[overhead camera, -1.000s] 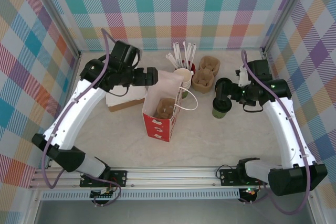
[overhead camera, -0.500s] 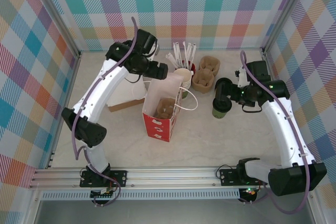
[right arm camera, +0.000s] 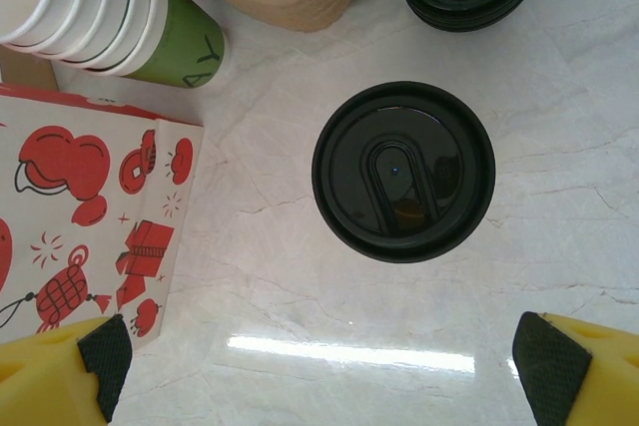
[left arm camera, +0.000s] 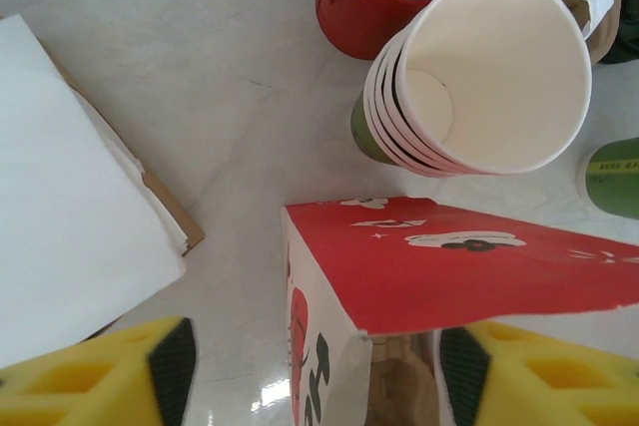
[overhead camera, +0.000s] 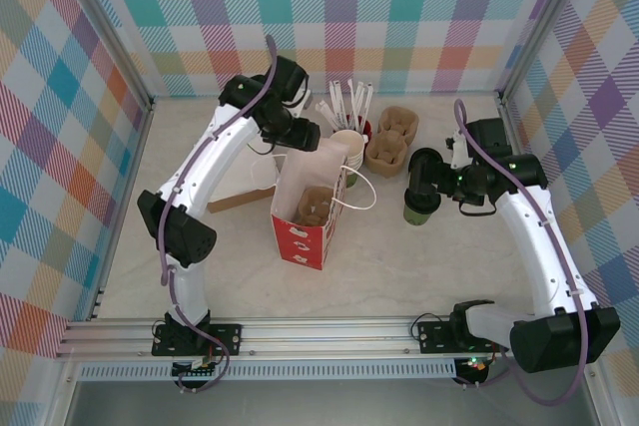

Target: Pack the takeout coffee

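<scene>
Over takeout coffee [overhead camera: 418, 212], right hand [right arm camera: 321, 356] pointing down, jaws wide apart

Arms arched, end effectors facing inward.
Left end effector [overhead camera: 303, 136] points toward 4 o'clock, jaws apart; right end effector [overhead camera: 421, 175] toward 9 o'clock, jaws wide.

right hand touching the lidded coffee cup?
Apart. Right wrist view: bare table separates the lidded coffee cup from both fingertips of the right hand.
</scene>
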Robot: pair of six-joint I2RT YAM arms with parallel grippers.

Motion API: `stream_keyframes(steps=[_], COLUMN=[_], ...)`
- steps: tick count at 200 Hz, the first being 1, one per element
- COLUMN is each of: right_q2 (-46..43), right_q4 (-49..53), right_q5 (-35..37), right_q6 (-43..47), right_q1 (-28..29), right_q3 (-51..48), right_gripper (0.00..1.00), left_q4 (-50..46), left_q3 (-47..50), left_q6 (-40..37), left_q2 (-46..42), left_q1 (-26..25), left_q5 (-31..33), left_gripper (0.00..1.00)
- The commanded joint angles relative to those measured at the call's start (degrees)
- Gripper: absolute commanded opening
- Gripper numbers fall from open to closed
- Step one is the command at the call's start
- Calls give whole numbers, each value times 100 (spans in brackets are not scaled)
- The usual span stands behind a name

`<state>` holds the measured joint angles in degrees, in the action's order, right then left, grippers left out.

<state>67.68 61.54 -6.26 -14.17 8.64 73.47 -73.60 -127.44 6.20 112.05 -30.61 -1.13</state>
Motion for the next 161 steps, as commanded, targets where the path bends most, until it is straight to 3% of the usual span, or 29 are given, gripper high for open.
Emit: stream_keyframes(steps=[1, 44, 85, 161], right_q2=[-36, 0, -27, -34], right_q4=[-115, -168, -168, -195], right_q5=[64, 57, 72, 254], right_q6=[-4, -32, -33, -86], right_q1=[-25, -21, -21, -21], right_q3=[-50, -62, -118, -167], right_gripper=[100, 100, 100, 100], left_q4=[-172, -210, -320, -680], left_q3=[-156, -159, -159, -124], left_q6=[51, 210, 319, 1100], left_q2=[36, -21, -117, -454], left_q1=[45, 45, 42, 45], left_q5=[-129, -204, -259, -303], left_gripper=[59, 38, 24, 14])
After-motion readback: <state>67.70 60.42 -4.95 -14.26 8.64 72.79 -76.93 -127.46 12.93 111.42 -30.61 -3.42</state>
